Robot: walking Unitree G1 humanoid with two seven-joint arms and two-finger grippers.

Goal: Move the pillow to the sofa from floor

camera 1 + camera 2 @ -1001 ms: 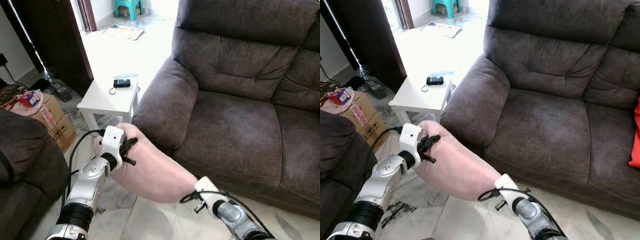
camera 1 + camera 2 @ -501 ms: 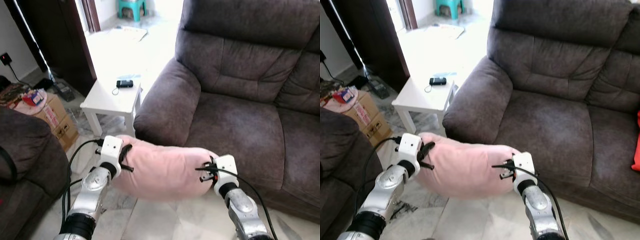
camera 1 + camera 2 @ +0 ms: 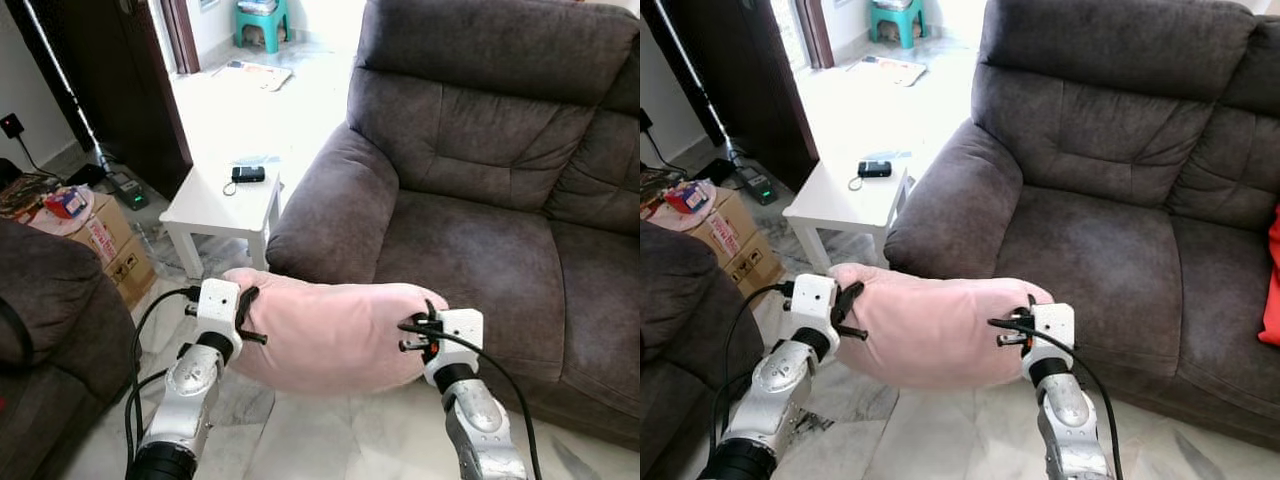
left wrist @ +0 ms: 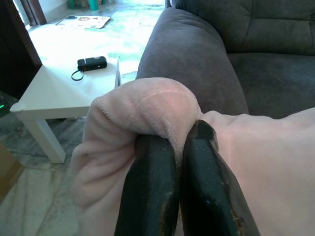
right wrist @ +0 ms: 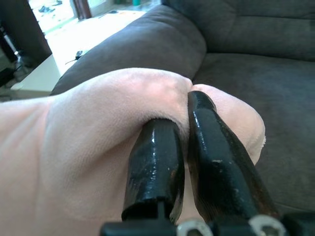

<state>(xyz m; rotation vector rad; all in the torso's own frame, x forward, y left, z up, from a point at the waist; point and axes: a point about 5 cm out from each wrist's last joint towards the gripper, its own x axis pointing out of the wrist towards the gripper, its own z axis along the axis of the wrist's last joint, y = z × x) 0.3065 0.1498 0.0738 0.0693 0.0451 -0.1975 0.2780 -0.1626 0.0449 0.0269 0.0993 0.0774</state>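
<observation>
Pillow held off the floor in front of the sofa

Soft pink plush is bunched at both ends of the long pillow [image 3: 325, 335], which is carried level, near the front edge of the sofa [image 3: 470, 180]. Its left end is pinched between the closed black fingers of the left gripper [image 4: 172, 147]; its right end is clamped likewise by the right gripper [image 5: 179, 123]. The sofa is covered in dark grey suede-like fabric with a rounded armrest. Pale marble tiles form the floor [image 3: 320, 440]. A small white table [image 3: 215, 205] stands at the far left.

Pillow [image 3: 330, 335] before sofa [image 3: 470, 230]
</observation>
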